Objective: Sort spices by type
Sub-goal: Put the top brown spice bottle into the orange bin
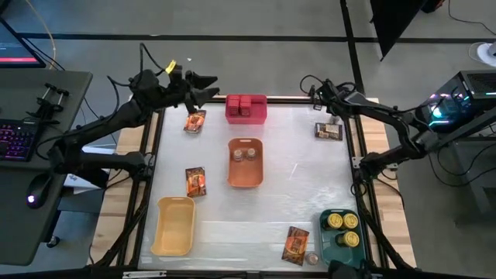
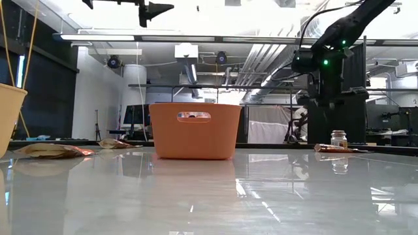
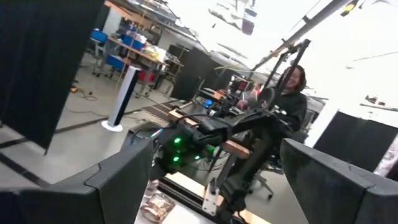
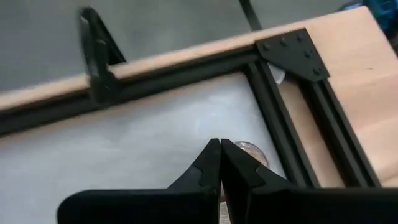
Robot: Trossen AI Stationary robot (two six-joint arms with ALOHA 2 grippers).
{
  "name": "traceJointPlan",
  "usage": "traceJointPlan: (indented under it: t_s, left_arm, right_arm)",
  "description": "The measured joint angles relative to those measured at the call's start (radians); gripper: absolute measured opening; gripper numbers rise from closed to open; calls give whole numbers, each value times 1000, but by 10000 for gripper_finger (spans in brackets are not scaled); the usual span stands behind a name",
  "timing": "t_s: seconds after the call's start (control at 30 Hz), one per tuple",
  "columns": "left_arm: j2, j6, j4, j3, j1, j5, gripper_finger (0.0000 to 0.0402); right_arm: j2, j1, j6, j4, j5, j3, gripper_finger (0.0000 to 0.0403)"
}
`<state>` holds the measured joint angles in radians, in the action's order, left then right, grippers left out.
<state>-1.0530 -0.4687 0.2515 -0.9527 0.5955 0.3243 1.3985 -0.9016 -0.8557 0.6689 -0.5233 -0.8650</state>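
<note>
left gripper [image 1: 208, 85] fingers apart, upper left beside red bin [image 1: 246, 109] (holding red boxes), right gripper [image 4: 220, 155] fingers together, upper right, packets [image 1: 195, 182] scattered

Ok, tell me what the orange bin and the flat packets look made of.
Orange bin: likely moulded plastic, matte, with an even colour and a cut-out handle slot. Flat packets: probably printed foil or plastic film; the one by the yellow bin lies crinkled and glossy.
</note>
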Motion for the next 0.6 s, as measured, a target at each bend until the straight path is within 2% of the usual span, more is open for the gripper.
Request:
traceJointPlan:
  t_s: [0.13, 0.2, 0.33, 0.37, 0.53, 0.6]
  left_arm:
    - [7, -1, 30, 0, -2, 22, 337]
    - [9, 0, 78, 0, 2, 59, 337]
    - [16, 1, 169, -2, 31, 115, 337]
    - [18, 1, 176, -2, 40, 119, 337]
    - [24, 15, 165, -2, 100, 123, 337]
    - [23, 3, 163, -2, 123, 118, 337]
  right_arm:
    - [50, 15, -50, 91, -7, -23, 0]
    - [62, 42, -186, 160, -35, -32, 0]
    - [52, 116, -563, 310, -153, -32, 0]
    - [49, 124, -592, 313, -162, -32, 0]
    - [83, 114, -504, 180, -131, -32, 0]
    - [98, 104, -484, 180, -114, -32, 0]
